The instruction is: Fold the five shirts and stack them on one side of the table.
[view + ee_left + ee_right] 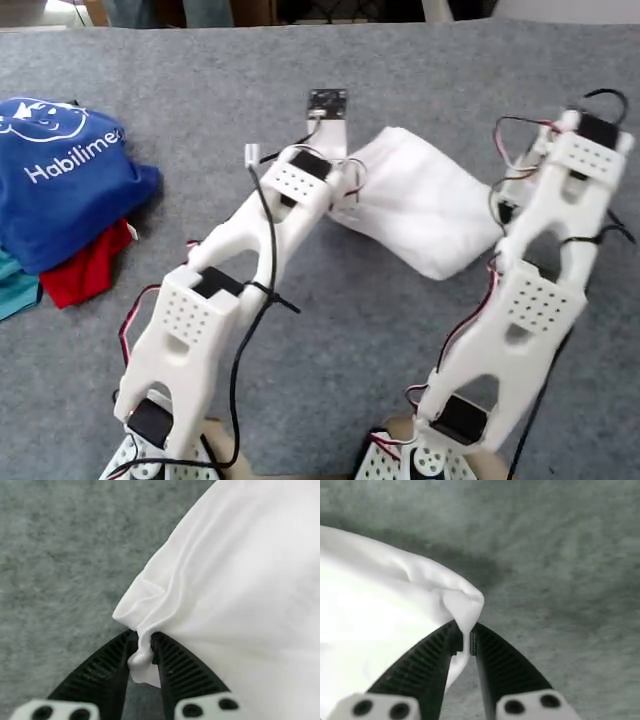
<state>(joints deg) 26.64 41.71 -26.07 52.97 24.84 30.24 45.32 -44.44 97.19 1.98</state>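
Observation:
A white shirt [425, 205] lies bunched between the two arms in the middle of the grey table. My left gripper [143, 642] is shut on a pinched corner of the white shirt [240, 580], at its left end in the high view. At the opposite end my right gripper [464, 636] is shut on another fold of the white shirt [380, 605]. A stack at the table's left edge has a folded blue shirt [55, 170] on top, with a red shirt [90, 268] and a teal one [12, 285] peeking out beneath.
Grey carpet-like cloth [380, 330] covers the table. Both white arms stretch from their bases at the near edge toward the middle. Chair or table legs stand beyond the far edge.

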